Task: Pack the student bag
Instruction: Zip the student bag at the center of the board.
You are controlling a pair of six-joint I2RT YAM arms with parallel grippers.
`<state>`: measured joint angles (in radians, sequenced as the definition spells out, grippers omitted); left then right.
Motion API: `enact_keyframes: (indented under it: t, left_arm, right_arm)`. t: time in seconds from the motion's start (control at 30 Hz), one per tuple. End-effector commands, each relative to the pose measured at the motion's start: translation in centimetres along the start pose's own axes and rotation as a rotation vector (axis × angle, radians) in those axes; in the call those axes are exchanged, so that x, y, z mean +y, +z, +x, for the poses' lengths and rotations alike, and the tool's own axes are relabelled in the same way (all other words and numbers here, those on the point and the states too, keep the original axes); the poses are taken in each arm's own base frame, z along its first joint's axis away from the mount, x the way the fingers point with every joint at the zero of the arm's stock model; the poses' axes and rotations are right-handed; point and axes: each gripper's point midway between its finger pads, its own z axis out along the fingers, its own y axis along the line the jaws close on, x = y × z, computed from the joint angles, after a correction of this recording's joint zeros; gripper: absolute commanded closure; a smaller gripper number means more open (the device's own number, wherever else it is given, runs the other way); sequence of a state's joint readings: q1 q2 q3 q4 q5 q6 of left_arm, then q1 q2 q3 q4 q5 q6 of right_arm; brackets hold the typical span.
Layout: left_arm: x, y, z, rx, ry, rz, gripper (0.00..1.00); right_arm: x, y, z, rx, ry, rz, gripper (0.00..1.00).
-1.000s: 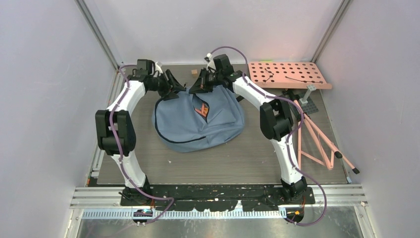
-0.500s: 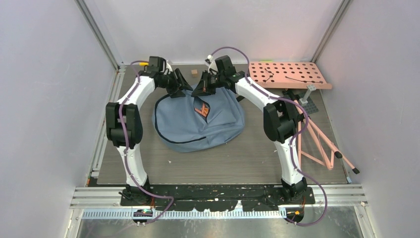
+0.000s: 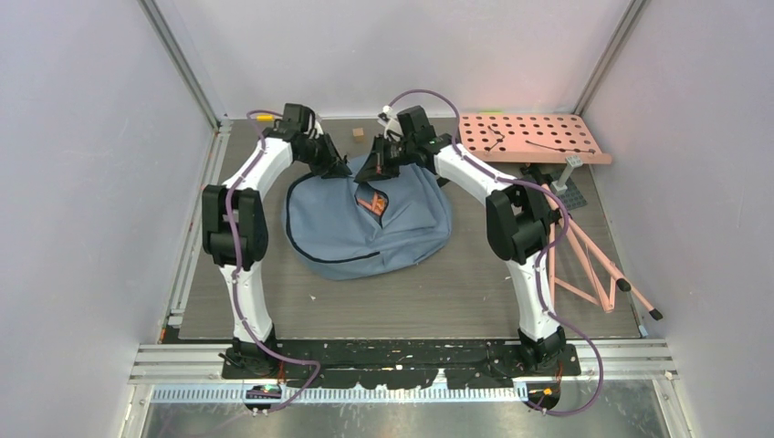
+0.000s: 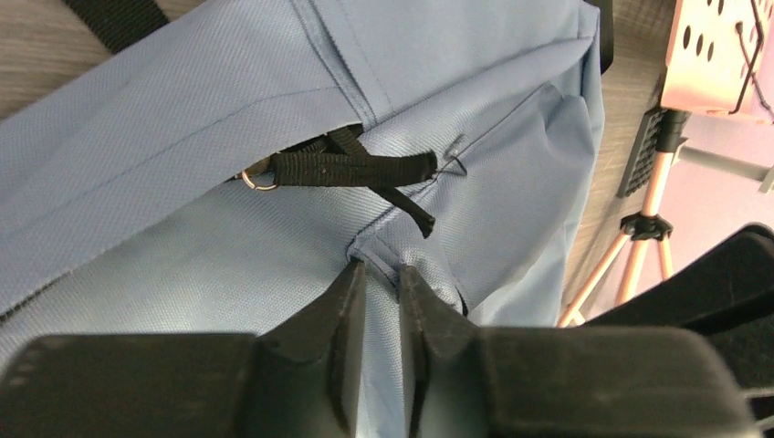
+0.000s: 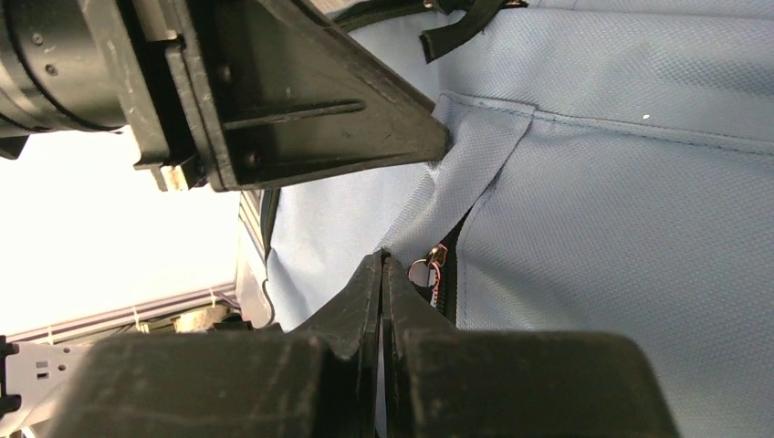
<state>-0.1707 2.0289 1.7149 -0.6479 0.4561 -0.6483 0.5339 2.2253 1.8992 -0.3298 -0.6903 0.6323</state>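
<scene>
- Bag (image 3: 365, 228): grey-blue, lying slumped on the counter (image 3: 411, 301), at the middle of the far half, between the two arms. A dark zip line curves along its near-left edge.
- Left gripper (image 3: 339, 166): at the bag's far-left top edge, angled down onto the fabric. In the left wrist view, the left gripper (image 4: 381, 269) has its jaws drawn close, with a narrow slot between them. They pinch a raised fold of bag (image 4: 228, 265) fabric at a seam.
- Strap (image 4: 351, 167): black webbing, emerging from under a fabric flap just above the pinched fold. A metal ring (image 4: 258, 178) sits at its left end.
- Bag opening: a slit in the upper middle, gaping. An orange item (image 3: 371, 203) shows inside; its type cannot be determined.
- Block (image 3: 359, 132): small and tan, on the counter beyond the bag, between the two wrists.
- Right gripper (image 3: 372, 169): at the bag's far top edge, just beside the left gripper. In the right wrist view, the right gripper (image 5: 381, 260) has its jaws pressed together on a band of bag (image 5: 621, 228) fabric. The band runs up to the tip of the left gripper. A zip pull (image 5: 424, 271) lies just beside the tips.
- Pegboard (image 3: 534, 139): pink and perforated, at the far right, apart from the bag.
- Tripod (image 3: 584, 255): pink legs, lying along the right side of the counter.
</scene>
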Motion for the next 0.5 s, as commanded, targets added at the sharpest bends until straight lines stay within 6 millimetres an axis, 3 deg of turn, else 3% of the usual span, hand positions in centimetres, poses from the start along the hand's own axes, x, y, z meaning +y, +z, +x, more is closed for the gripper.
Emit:
enact_keyframes:
  t: [0.0,0.07,0.27,0.47]
  left_arm:
    - [-1.9,0.9,-1.1,-0.039,-0.022,0.044,0.87]
    - [-2.0,1.1,-1.2,-0.047,-0.044,0.056,0.99]
    - [-2.2,1.0,-2.2,-0.108,-0.128,0.091,1.00]
    - [-1.7,0.2,-4.6,-0.224,-0.260,0.126,1.00]
  right_arm:
    - [4.9,-3.4,-0.2,-0.015,-0.104,-0.070,0.96]
    - [4.4,-3.7,0.1,-0.007,-0.117,-0.044,0.96]
    - [3.9,-5.1,1.4,0.006,-0.155,0.008,0.96]
    - [3.7,-6.6,3.4,0.048,-0.177,0.039,0.96]
